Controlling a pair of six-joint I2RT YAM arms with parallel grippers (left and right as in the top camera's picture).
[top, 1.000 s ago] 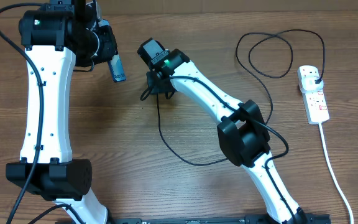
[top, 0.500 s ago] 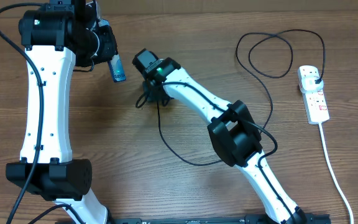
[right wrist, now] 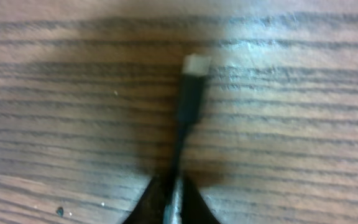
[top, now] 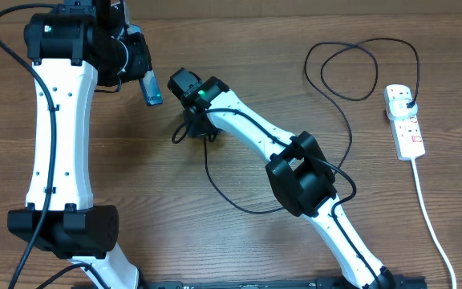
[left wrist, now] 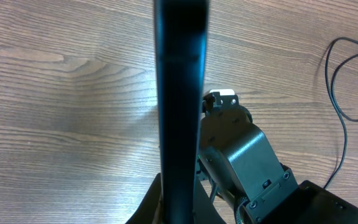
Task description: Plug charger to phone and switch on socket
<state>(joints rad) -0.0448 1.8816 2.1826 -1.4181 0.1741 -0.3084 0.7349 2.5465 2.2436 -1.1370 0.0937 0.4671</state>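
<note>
Phone (top: pixel 152 89) up at ten o'clock in the overhead view, blue face just showing, and the left pincer (left wrist: pixel 178 206) is clamped tight on one end of it. From the left wrist the phone reads as a dark bar seen edge-on, running straight up the middle above the table (left wrist: pixel 55 124).

Far below it at five o'clock sits the right pincer (right wrist: pixel 172 190), fingers pinched together on the charger (right wrist: pixel 187 102) a little behind its tip (right wrist: pixel 196 63). That pale tip pokes out toward twelve o'clock in the right wrist view, low over the wood; whether it touches, I can't tell. Tip and phone are far apart.

Charger's cable sweeps around under the right arm (top: pixel 295 172), climbs, loops at two o'clock and ends in the plug (top: pixel 408 100), seated in the socket (top: pixel 411 140) over at three o'clock. Socket's white lead (top: pixel 428 217) trails down to five o'clock.
</note>
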